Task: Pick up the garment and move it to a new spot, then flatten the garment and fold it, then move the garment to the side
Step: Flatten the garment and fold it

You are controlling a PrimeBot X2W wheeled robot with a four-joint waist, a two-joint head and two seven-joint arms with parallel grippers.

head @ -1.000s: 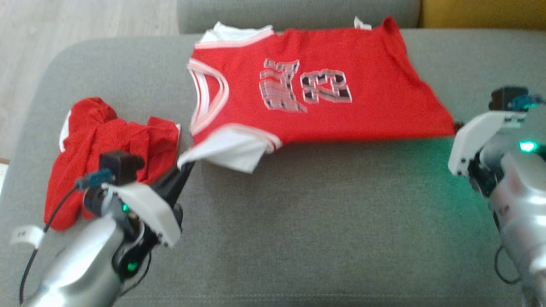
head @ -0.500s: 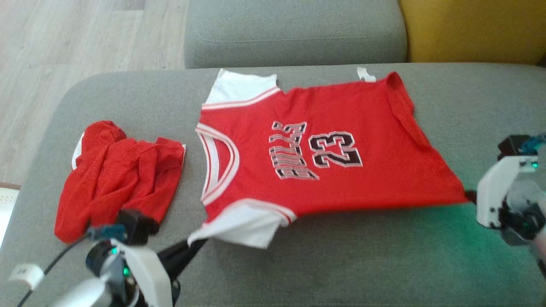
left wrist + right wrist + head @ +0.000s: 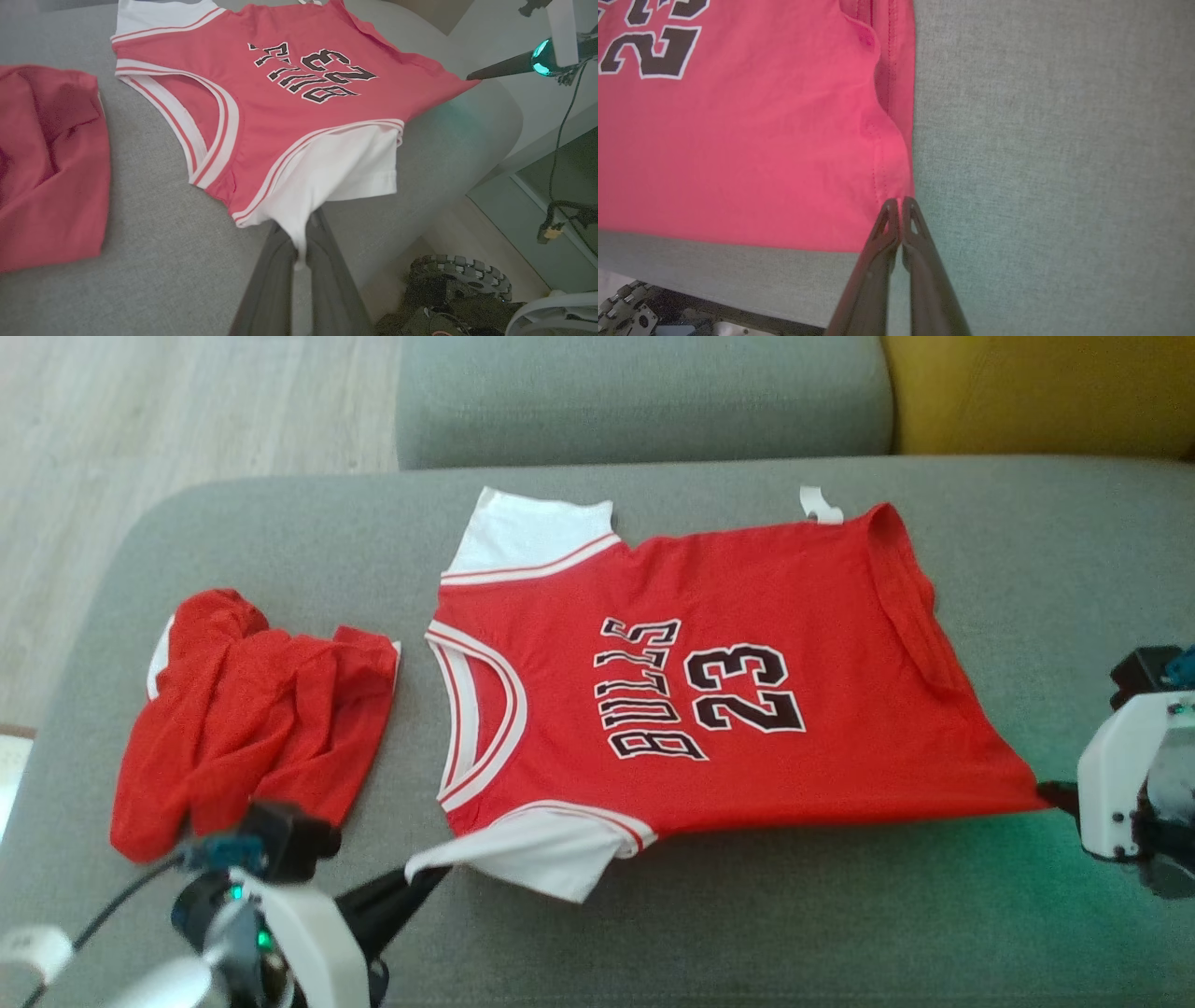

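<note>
The garment (image 3: 728, 709) is a red jersey with white sleeves and "BULLS 23" on it, spread across the grey sofa seat (image 3: 747, 933). My left gripper (image 3: 425, 873) is shut on the near white sleeve (image 3: 322, 177); that sleeve is pinched between the two dark fingers (image 3: 280, 261) in the left wrist view. At the right, my right gripper (image 3: 1050, 791) is shut on the jersey's near hem corner (image 3: 896, 191), which its fingertips (image 3: 889, 210) clamp. The near edge of the jersey hangs slightly lifted between the two grips.
A second red garment (image 3: 252, 719) lies crumpled on the seat to the left of the jersey. The sofa backrest (image 3: 644, 392) and a yellow cushion (image 3: 1036, 392) stand behind. Wooden floor (image 3: 140, 429) lies beyond the seat's left edge.
The head camera has tilted, so the scene sits lower in view. Both grippers stay shut on the jersey, which now lies flatter and more stretched between them.
</note>
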